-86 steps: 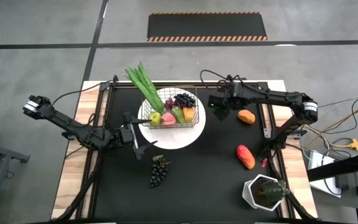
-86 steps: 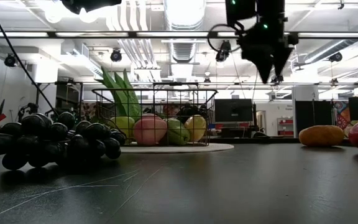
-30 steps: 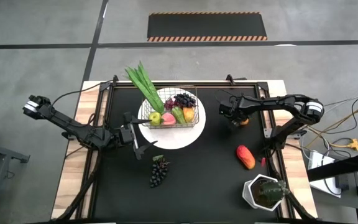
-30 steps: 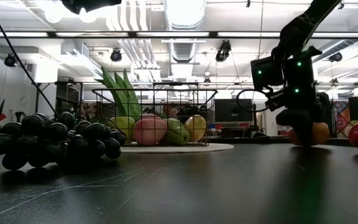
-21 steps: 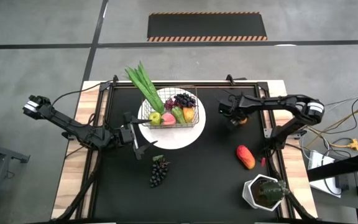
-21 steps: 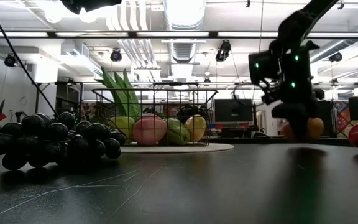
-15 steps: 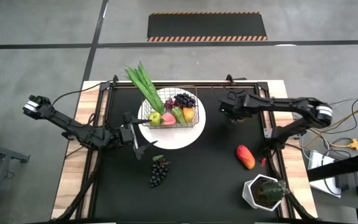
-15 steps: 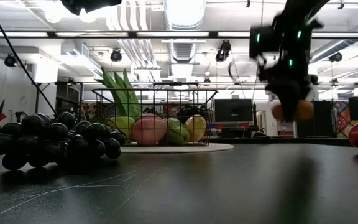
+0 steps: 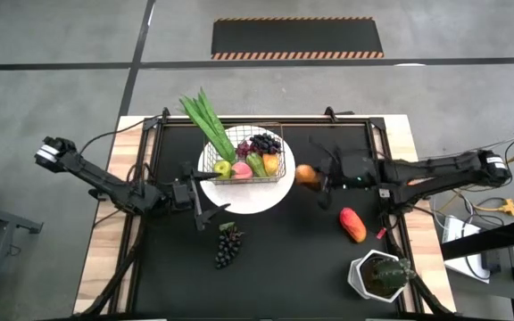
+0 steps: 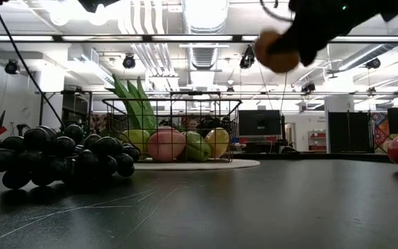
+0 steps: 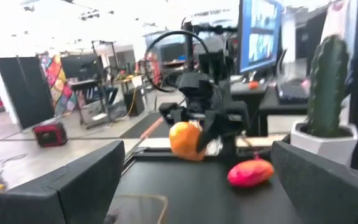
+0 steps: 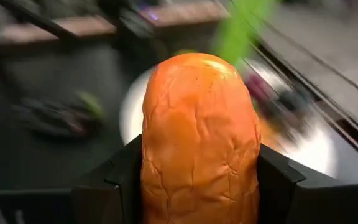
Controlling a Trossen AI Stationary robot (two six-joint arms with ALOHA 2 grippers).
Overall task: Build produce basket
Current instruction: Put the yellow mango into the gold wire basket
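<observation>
The wire basket (image 9: 259, 167) stands on a round white plate (image 9: 248, 198) and holds several fruits and a purple grape bunch. Green stalks (image 9: 205, 123) lean out over its far left corner. My right gripper (image 9: 310, 176) is shut on an orange mango (image 9: 304, 174) just right of the basket, high above the table in the low view (image 10: 276, 50). A dark grape bunch (image 9: 228, 244) and a red-orange fruit (image 9: 352, 225) lie on the mat. My left gripper (image 9: 196, 201) is open and empty, left of the plate. My right gripper pinches the orange mango's two long sides (image 12: 157, 168) between its two fingers (image 12: 107, 180). The fingers come roughly level from the table's right and lie along the mango. Its rounded end (image 12: 194, 68) sticks out past the fingertips. It is lifted clear of the table.
A green plant in a white pot (image 9: 380, 275) stands at the near right corner. The dark grape bunch lies close before the low camera (image 10: 54, 155). The red-orange fruit also shows in the left wrist view (image 11: 248, 173). Black mat lies bare between plate and pot.
My right gripper, low over the orange mango on the mat at the far right, has risen with it and swung toward the table's left, to the basket's right side. The mango has been lifted clear of the mat and carried high.
</observation>
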